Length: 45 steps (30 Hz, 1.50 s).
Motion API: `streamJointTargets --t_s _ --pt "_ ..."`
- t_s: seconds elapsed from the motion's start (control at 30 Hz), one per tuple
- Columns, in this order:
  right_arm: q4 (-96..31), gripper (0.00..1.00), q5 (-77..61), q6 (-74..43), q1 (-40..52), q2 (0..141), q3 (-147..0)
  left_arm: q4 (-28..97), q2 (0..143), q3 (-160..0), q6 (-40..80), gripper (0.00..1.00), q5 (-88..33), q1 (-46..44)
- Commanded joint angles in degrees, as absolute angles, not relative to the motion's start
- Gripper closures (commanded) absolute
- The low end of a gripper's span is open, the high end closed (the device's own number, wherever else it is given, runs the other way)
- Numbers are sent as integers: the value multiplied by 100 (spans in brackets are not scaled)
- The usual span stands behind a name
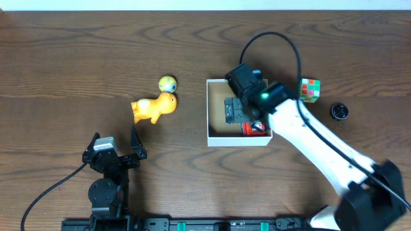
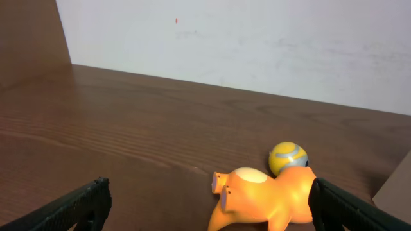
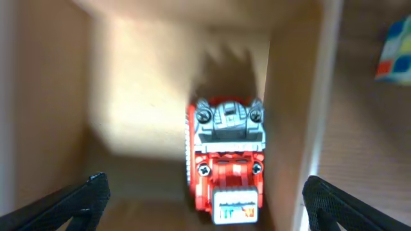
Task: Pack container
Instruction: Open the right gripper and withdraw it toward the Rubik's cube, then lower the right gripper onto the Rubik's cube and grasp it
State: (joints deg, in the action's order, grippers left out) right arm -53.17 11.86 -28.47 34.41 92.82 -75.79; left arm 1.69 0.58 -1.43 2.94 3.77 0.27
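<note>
Orange plastic animal toy (image 1: 154, 107) lies just ahead of the spread left gripper (image 1: 115, 133), the nearer arm.
Its long axis runs crosswise to that reach, and a small yellow ball (image 1: 167, 83) sits just beyond. Farther right, the white-walled, cardboard-floored container (image 1: 208, 109) holds a red toy car (image 3: 225, 173). The right gripper (image 3: 207, 196) is over it, jaws apart, gripping nothing.

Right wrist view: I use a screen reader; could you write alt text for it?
A red and grey toy vehicle lies on the brown floor of the container, near one wall. The right gripper is open, straddling the toy without touching it; a colourful cube sits outside, upper right.
</note>
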Motion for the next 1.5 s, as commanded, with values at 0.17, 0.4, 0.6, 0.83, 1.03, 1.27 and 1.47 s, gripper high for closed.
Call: streamJointTargets --t_s 0.17,0.4,0.6,0.83,1.03,1.27,1.47 --pt "-5260 1 1844 -2204 3223 8138 -7747 379 27 -23 257 2 427 47" --pt "-5859 1 2851 -2381 2578 7559 -7747 381 27 -23 259 2 429 47" --pt "-6169 1 2576 -2729 1542 7682 -7747 379 27 -23 259 2 427 47" --pt "-5760 3 1723 -2206 628 8117 -7747 379 27 -23 257 2 427 47" --pt "-5441 5 1496 -1922 346 8700 -7813 379 27 -23 259 2 427 47" --pt "-5159 3 1496 -1667 314 9424 -8191 379 27 -23 259 2 429 47" --pt "-4825 2 1496 -1492 235 9784 -8287 379 27 -23 259 2 427 47"
